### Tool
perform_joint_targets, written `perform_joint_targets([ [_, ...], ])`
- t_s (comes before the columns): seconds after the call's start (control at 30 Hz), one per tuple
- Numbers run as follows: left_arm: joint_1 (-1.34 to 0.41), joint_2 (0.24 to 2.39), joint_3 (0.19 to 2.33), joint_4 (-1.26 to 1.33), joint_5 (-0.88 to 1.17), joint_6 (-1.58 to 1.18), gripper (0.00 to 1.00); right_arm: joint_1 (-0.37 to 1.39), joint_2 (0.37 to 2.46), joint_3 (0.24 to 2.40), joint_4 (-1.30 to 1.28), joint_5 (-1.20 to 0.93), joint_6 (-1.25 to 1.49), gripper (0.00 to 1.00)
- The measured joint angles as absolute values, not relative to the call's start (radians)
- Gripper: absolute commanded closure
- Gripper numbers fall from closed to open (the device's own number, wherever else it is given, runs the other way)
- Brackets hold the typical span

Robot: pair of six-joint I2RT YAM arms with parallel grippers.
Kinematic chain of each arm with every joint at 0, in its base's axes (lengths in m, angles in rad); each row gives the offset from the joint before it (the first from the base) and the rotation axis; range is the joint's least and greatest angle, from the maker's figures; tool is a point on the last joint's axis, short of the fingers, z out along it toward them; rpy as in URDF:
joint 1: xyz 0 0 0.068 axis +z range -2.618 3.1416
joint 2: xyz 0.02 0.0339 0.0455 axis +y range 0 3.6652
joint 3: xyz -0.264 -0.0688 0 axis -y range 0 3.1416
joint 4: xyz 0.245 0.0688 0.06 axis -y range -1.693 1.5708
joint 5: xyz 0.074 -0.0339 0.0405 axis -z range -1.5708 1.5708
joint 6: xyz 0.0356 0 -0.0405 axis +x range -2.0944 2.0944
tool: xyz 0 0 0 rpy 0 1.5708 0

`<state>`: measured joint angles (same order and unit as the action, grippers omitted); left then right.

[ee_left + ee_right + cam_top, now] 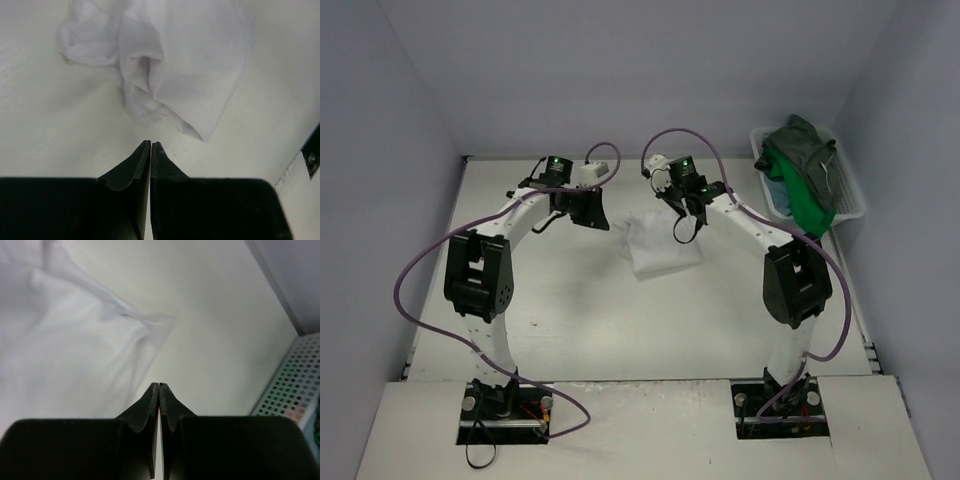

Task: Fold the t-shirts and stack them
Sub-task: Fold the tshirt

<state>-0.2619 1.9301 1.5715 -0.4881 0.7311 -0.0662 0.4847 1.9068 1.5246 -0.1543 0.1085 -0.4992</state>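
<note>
While both pairs of jaws are pressed together with nothing between them, the left gripper (pixel 151 146) and right gripper (pixel 159 386) hang over the table (pixel 570 320). A crumpled white t-shirt (pixel 660 248) lies just ahead of each, between the two. Farther out, past the right gripper, a mesh basket (pixel 853 192) holds a dark grey-green t-shirt (pixel 805 150) over a bright green t-shirt (pixel 812 208).

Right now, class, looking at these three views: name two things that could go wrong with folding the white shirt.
1. The white shirt lies bunched, so a fold may trap creases.
2. The left gripper and right gripper are both shut and empty; going down shut may just push the cloth.
</note>
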Motion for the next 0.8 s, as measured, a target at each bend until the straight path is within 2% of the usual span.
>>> perform_joint_targets([
  [0.07,-0.266,1.938,1.519,-0.472,0.768,-0.084,0.88,0.514,1.905,1.506,-0.161,0.079,-0.497,1.00],
  [0.1,-0.268,1.946,1.497,-0.465,0.788,-0.095,0.76,0.525,1.906,1.497,-0.166,0.064,-0.494,1.00],
  [0.13,-0.270,1.958,1.481,-0.462,0.802,-0.104,0.71,0.539,1.907,1.490,-0.173,0.048,-0.492,1.00],
  [0.23,-0.273,2.006,1.441,-0.424,0.842,-0.147,0.64,0.565,1.917,1.483,-0.188,-0.010,-0.477,1.00],
  [0.6,-0.255,2.087,1.343,-0.203,0.944,-0.355,0.60,0.569,1.986,1.466,-0.186,-0.080,-0.460,1.00],
  [0.8,-0.234,2.087,1.278,-0.051,1.006,-0.479,0.50,0.569,2.029,1.443,-0.184,-0.104,-0.459,1.00],
])
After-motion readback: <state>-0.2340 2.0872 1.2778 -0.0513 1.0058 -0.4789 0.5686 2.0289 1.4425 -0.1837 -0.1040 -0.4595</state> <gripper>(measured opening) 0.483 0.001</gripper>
